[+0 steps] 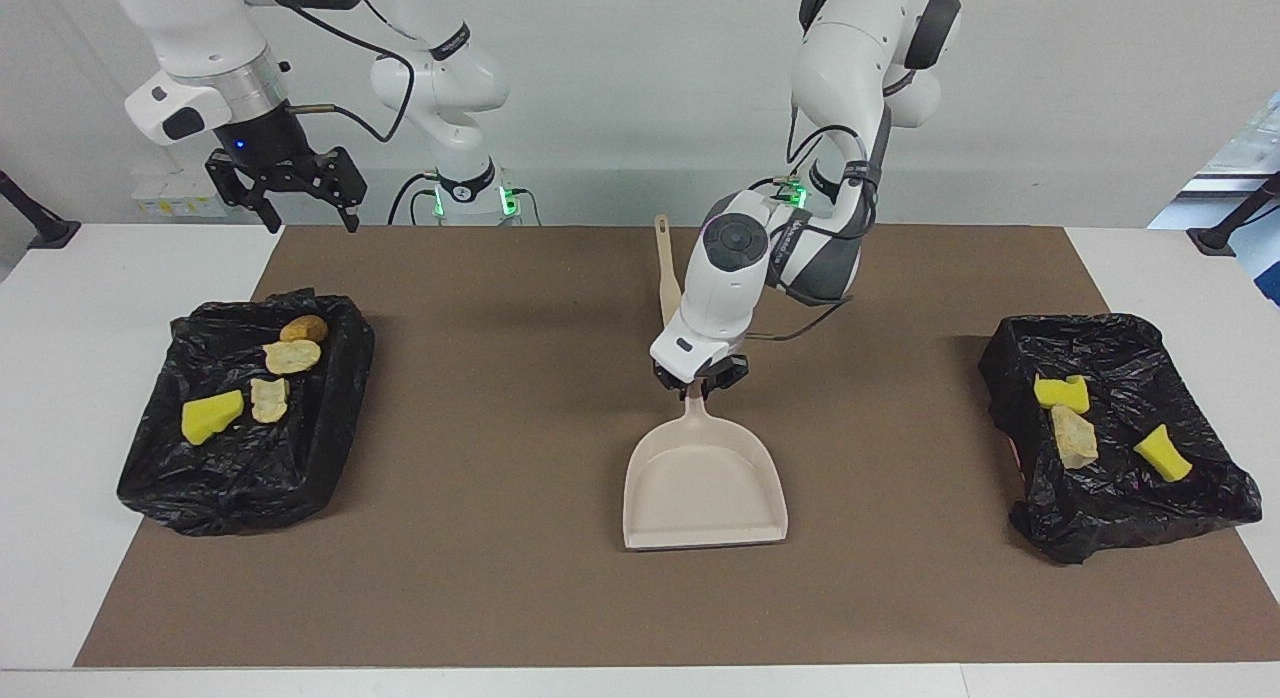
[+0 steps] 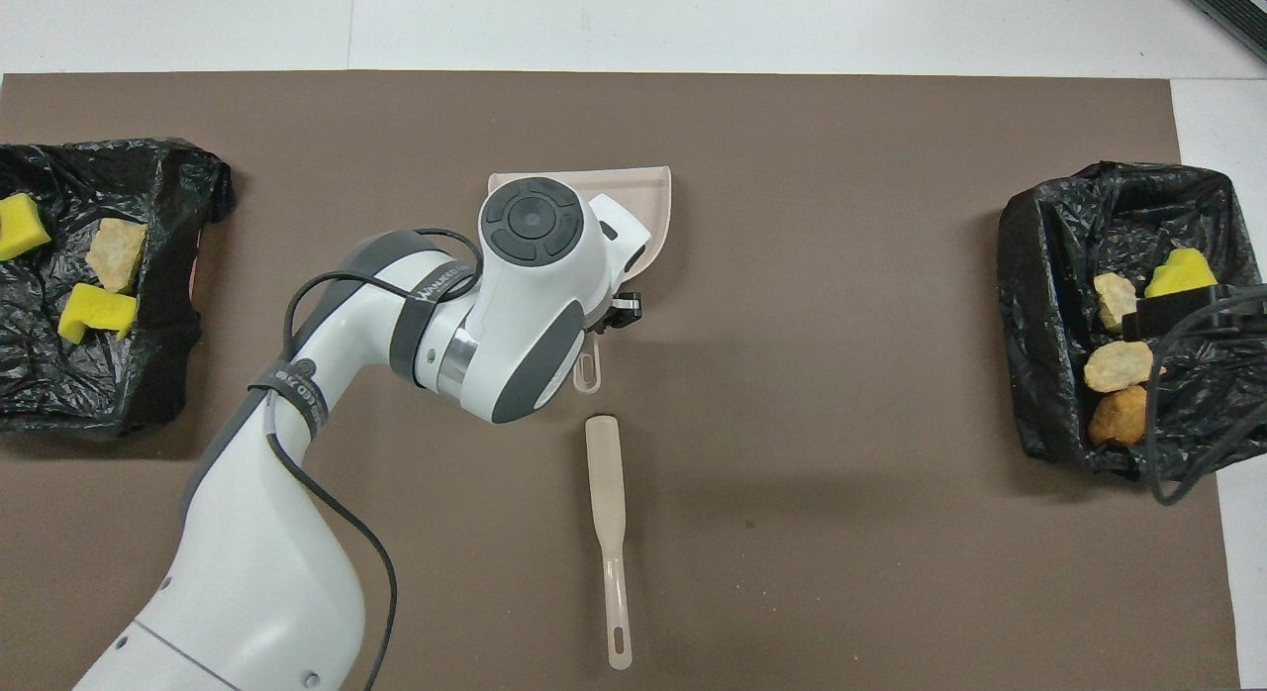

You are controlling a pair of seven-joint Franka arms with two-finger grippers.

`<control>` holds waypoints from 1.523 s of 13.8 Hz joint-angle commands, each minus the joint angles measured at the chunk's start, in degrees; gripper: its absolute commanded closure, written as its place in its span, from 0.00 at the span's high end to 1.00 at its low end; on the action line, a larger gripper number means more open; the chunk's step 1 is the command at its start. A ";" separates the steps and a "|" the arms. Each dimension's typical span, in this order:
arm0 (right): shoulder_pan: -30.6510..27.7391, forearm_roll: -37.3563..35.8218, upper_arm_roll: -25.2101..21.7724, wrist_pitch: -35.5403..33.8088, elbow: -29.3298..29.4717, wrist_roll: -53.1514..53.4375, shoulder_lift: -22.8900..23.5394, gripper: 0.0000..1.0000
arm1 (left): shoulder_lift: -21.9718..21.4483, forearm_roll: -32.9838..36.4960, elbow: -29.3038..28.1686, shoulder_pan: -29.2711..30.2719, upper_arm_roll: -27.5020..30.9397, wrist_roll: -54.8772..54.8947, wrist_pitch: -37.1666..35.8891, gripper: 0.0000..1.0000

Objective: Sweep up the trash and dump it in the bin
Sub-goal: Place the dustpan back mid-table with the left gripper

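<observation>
Two black-lined bins sit at the ends of the brown mat (image 1: 500, 598) on the white tabletop (image 1: 60, 398), one (image 1: 245, 478) toward the right arm's end and one (image 1: 1120, 508) toward the left arm's end, each close to the mat's side edge. Between them the mat lies broad and bare, apart from the dustpan (image 1: 705, 483) at its middle and the brush (image 2: 606, 493) nearer the robots.

The left gripper (image 1: 700, 380) is pinched on the dustpan's handle, the pan's mouth pointing away from the robots. The right gripper (image 1: 295, 193), fingers spread and holding nothing, hangs high over the right-arm bin.

The trash lies in the bins. The right-arm bin holds one yellow sponge chunk (image 1: 210, 416) and three tan to brown lumps (image 1: 291, 356). The left-arm bin holds two yellow chunks (image 1: 1162, 452) and one pale tan lump (image 1: 1073, 440).
</observation>
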 commanded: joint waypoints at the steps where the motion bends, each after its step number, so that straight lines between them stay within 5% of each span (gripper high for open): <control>1: -1.12 0.93 0.78 -0.64 -0.14 0.97 -0.88 1.00 | 1.00 -0.74 2.20 -1.44 1.10 -0.13 0.28 0.00; 5: -1.03 0.93 1.04 -0.47 -0.49 0.97 -1.41 1.00 | 0.21 -0.91 1.58 -1.62 0.83 0.22 -1.21 0.04; 8: -0.94 0.67 1.22 -0.64 -0.49 0.79 -1.41 1.00 | -1.28 -0.91 1.40 -1.53 0.57 0.75 -3.85 0.37; 10: -0.94 0.67 1.22 -0.64 -0.49 0.79 -1.32 1.00 | -3.30 -0.83 0.70 -1.35 0.66 3.55 -5.43 0.45; 15: -0.94 0.67 1.31 -0.64 -0.49 0.70 -1.41 1.00 | -11.56 0.40 -1.41 0.58 1.53 11.29 -16.75 0.56; 18: -0.85 0.67 1.39 -0.73 -0.49 0.62 -1.41 1.00 | -20.15 0.93 -3.59 5.48 1.98 18.03 -19.66 0.65; 21: -0.85 0.67 1.40 -0.73 -0.41 0.70 -1.41 1.00 | -27.02 3.73 -3.17 11.81 2.06 28.75 -26.08 1.00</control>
